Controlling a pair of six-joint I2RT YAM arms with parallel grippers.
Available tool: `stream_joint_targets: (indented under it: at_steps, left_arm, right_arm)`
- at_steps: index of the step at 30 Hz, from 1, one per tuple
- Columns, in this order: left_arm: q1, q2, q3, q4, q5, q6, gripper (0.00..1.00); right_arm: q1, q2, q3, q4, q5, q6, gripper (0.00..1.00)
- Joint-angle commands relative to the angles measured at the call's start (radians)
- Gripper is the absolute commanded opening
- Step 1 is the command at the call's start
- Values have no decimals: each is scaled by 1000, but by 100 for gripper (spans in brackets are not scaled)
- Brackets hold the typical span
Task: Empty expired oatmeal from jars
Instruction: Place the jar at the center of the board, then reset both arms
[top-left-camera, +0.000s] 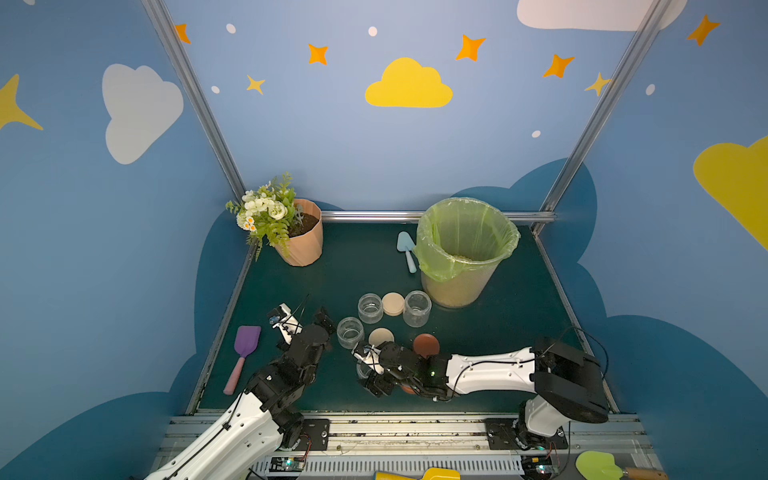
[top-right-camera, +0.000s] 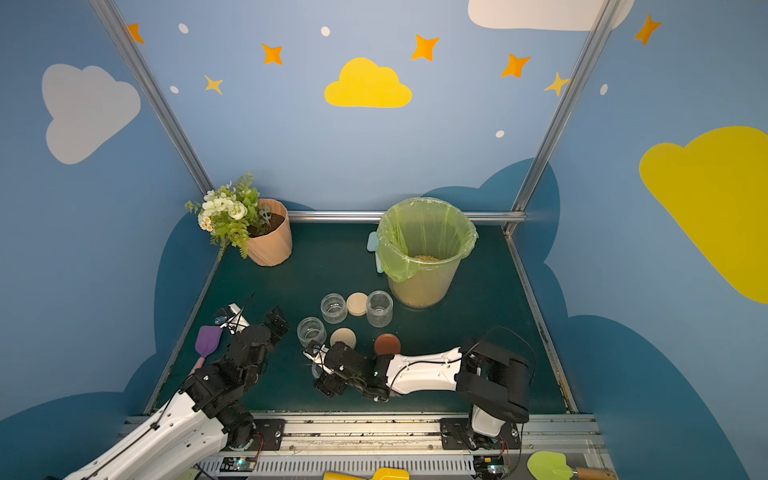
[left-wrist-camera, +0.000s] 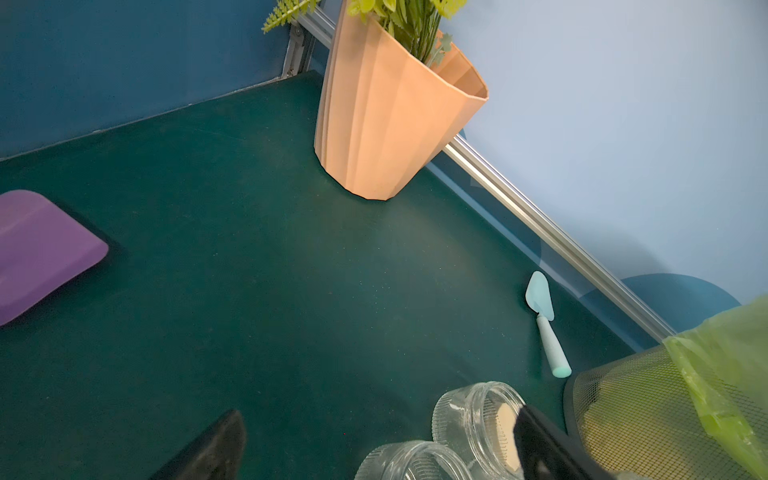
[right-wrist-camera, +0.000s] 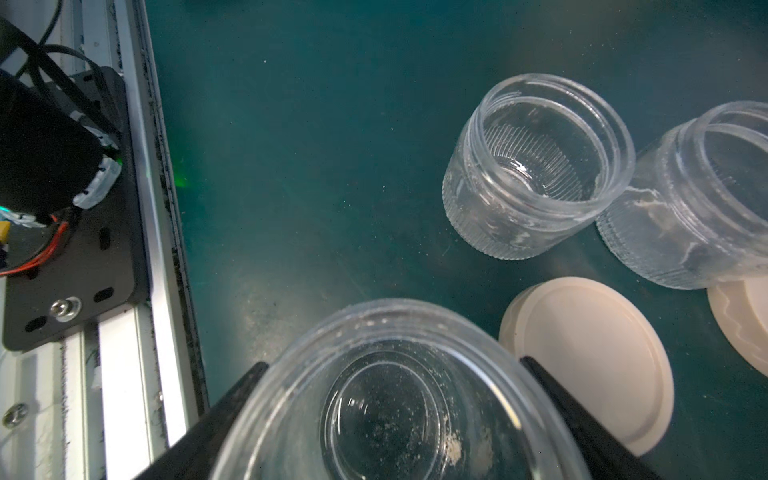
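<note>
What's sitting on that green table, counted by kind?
Clear jars: 4, counting the held jar in the right hand
Lids in clear view: 3, beige, rust-red
Shovels: 2, purple, blue
Flowerpot: 1
Bin: 1
Total: 11

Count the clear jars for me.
4. Two jars stand open either side of a beige lid by the bin, a third jar sits nearer the robot, the right gripper holds the fourth jar.

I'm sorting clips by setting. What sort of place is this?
Likely a robot lab booth, not a home: walls painted with clouds and stars, an aluminium frame, and a metal mounting rail along the front of the table.
</note>
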Motion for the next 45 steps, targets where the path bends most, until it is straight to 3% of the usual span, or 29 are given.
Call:
stream_joint_targets:
  at_steps: [1, 5, 7, 12, 24, 35, 45]
  left_arm:
    - [3, -22, 5, -14, -13, 19, 100]
    - [3, -43, -1, -19, -14, 20, 100]
    - [4, -52, -2, -24, -15, 20, 100]
    - [4, -61, -5, -23, -10, 31, 100]
    - [3, -40, -8, -6, 2, 28, 100]
    - [4, -38, 13, -7, 16, 53, 100]
    - [4, -24, 39, 8, -15, 119, 100]
  right_arm:
    - [7, 28, -1, -23, 12, 29, 88]
    - [15, 37, -1, -23, 39, 29, 88]
    - [18, 38, -1, -25, 49, 26, 96]
    - [33, 37, -19, -15, 89, 22, 99]
    - [40, -36, -23, -62, 72, 27, 99]
    - [39, -214, -72, -145, 142, 10, 99]
    - [27, -498, -99, -254, 203, -26, 99]
